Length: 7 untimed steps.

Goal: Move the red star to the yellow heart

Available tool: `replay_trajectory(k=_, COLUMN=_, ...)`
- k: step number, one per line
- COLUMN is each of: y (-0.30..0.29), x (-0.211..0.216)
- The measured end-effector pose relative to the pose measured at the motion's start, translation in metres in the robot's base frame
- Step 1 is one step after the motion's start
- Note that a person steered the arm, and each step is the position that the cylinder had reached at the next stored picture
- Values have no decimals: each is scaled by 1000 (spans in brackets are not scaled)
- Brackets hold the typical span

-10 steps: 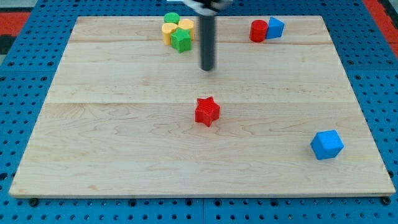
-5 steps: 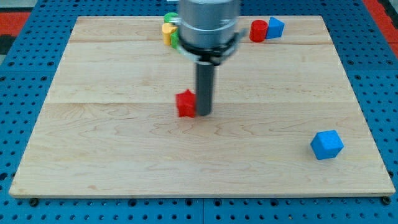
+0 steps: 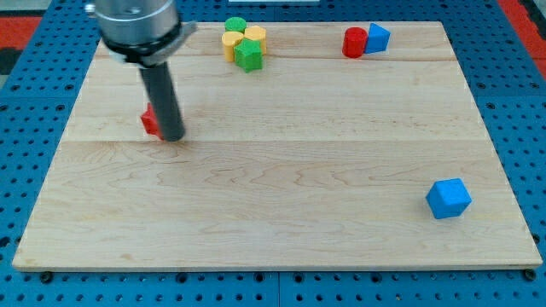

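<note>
Star [image 3: 150, 121] (red), seemingly mostly behind rod [image 3: 164, 98]

**Rod down at the view's left**

The arm enters from the view's top left, its wide grey cylindrical end cut off by the upper edge of the frame. From that cylinder a straight dark rod hangs down, nearly upright, leaning only slightly toward the view's right as it descends. My tip [image 3: 172, 136] sits at the rod's lower end, in the left half of the view and a little above mid-height. The rod's dark shaft is fully in sight from the grey collar down to its end, and looks blurred, and the collar above is somewhat blurred too. No other joints or links of the arm show.
</note>
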<state>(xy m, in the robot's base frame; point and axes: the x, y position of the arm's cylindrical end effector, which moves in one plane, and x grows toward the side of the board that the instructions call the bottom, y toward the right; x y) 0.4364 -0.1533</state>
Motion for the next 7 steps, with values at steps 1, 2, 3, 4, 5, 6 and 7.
replay_trajectory(k=1, y=-47, x=-1)
replay_trajectory(k=2, y=-55, x=-15)
replay_trajectory(k=3, y=-32, x=-23)
replay_trajectory(k=4, y=-5, x=-30)
replay_trajectory(k=5, y=21, x=-40)
replay_trajectory(k=6, y=17, x=-66)
replay_trajectory(k=7, y=-27, x=-52)
